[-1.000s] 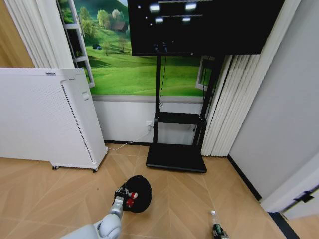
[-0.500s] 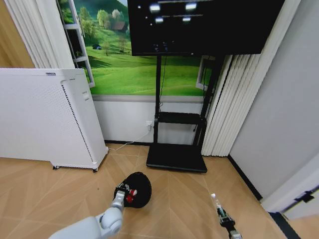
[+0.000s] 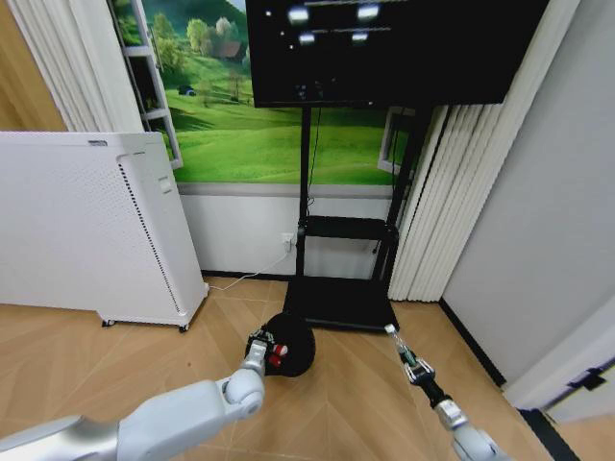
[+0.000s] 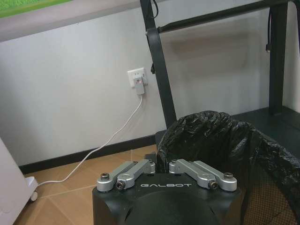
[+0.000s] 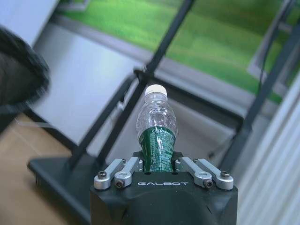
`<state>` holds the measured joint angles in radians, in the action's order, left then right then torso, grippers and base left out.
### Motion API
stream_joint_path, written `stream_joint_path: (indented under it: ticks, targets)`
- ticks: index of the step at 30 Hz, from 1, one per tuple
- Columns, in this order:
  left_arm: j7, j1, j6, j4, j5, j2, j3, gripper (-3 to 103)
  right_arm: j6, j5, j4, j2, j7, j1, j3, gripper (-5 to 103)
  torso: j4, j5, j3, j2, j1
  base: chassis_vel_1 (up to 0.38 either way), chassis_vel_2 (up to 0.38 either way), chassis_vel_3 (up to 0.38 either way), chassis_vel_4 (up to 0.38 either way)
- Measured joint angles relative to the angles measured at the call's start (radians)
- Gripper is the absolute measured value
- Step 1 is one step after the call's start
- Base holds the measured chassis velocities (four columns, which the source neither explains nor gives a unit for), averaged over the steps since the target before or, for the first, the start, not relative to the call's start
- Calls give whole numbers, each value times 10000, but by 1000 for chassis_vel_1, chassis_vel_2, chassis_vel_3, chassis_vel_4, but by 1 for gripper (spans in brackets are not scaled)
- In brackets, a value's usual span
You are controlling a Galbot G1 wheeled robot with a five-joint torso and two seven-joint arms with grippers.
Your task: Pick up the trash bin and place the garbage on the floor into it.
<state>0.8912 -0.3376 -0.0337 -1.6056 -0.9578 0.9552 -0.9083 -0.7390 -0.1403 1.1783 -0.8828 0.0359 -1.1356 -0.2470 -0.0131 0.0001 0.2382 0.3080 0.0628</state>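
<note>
Where: on the wood floor in front of the TV stand (image 3: 338,303), between the white appliance (image 3: 91,226) and the pleated curtain (image 3: 437,197).
Trash bin: the trash bin (image 3: 293,343) is off the floor and roughly upright, carried by the left gripper (image 3: 262,348) just short of the stand's base; black liner bag bunched over the rim.
Left fingers: closed tight on the bin's rim and liner — in the left wrist view the linkages meet over the bag's edge.
Garbage: the bottle (image 5: 156,129), clear with a green label and white cap, is up in the air to the right of the bin, cap pointing away from the arm.
Right fingers: the right gripper (image 3: 414,369) is clamped round the bottle's lower body, over the label.
Red bits: something red shows at the bin's mouth beside the left gripper — cannot tell whether it is litter.
Done, by my reading: bin picked up, bottle picked up.
Left: bottle not yet in the bin; the two are near but apart.
</note>
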Motion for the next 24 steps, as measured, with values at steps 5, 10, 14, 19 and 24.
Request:
stream_joint_path:
  ticks: [5, 10, 14, 19, 24]
  targets:
    - [61, 259, 11, 352, -193, 476, -25, 7, 307, -55, 1522, 206, -3, -272, 90, 25, 0, 0, 0, 0, 0, 0, 0, 0, 0]
    - [104, 427, 21, 690, -318, 928, -178, 7, 547, -209, 2453, 252, 21, -520, 199, 25, 2, 0, 0, -1, 0, 0, 0, 0, 0]
    - [167, 526, 37, 832, -398, 1153, -287, 7, 606, -274, 2627, 253, 31, -556, 268, 25, 0, 0, 0, 0, 0, 0, 0, 0, 0]
    - [404, 783, 137, 1597, -624, 2600, -756, 7, 556, -303, 2583, 92, -109, -567, 442, 25, -1, 2, 0, 0, 0, 0, 0, 0, 0]
    - [479, 785, 171, 2033, -648, 3451, -974, 7, 498, -301, 2515, 1, -133, -609, 417, 25, 0, 2, 0, 0, 0, 0, 0, 0, 0]
